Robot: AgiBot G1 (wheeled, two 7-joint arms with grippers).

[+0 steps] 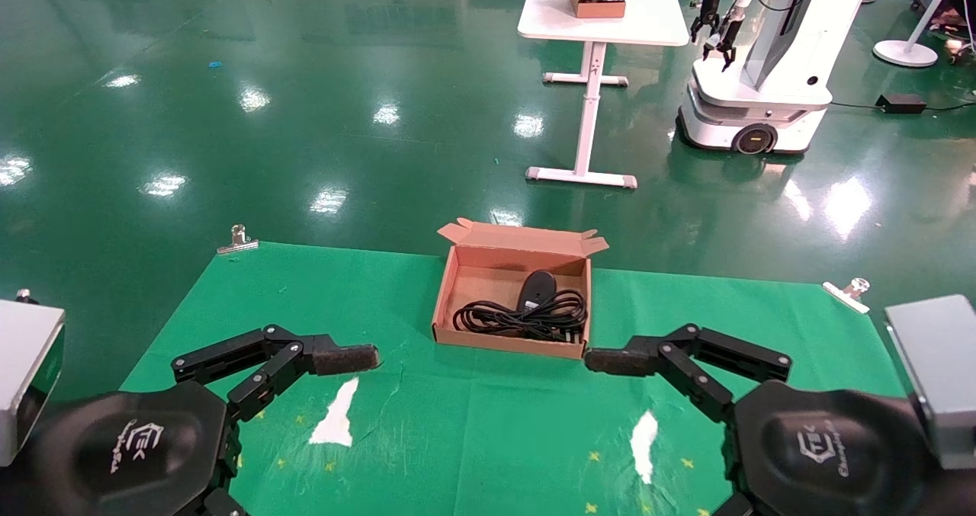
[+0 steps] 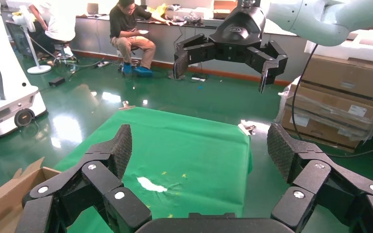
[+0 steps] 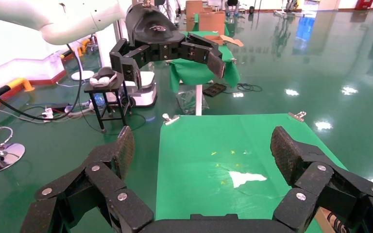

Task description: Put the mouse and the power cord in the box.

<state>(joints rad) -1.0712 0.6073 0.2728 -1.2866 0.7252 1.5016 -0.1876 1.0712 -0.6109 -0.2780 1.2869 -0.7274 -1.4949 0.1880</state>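
Green cloth [image 1: 488, 424] covers the work table, torn in two white patches and dotted with small yellow stars, and both arms hover low over its near edge with nothing held. Nearest, the left gripper [image 2: 201, 150] has its fingers spread wide apart, and the right gripper [image 3: 201, 148] is spread the same way; each points inward toward the other across the cloth. Both wrist housings carry a white logo and a line of lettering too small to read. Just beyond the right gripper's fingertip, and farther off from the left one, sits the box [image 1: 450, 291], open, flaps up along its far edge. Inside it the mouse [image 1: 537, 287] lies toward the far side with the power cord [image 1: 518, 318] coiled in loose loops in front of it, so the task looks finished. Judging by looks, the cord is floppy and best pinched across several bunched loops, while the mouse is light, hard and smooth, best taken across its narrow sides. Farther back stand a white table and another robot on the glossy green floor.
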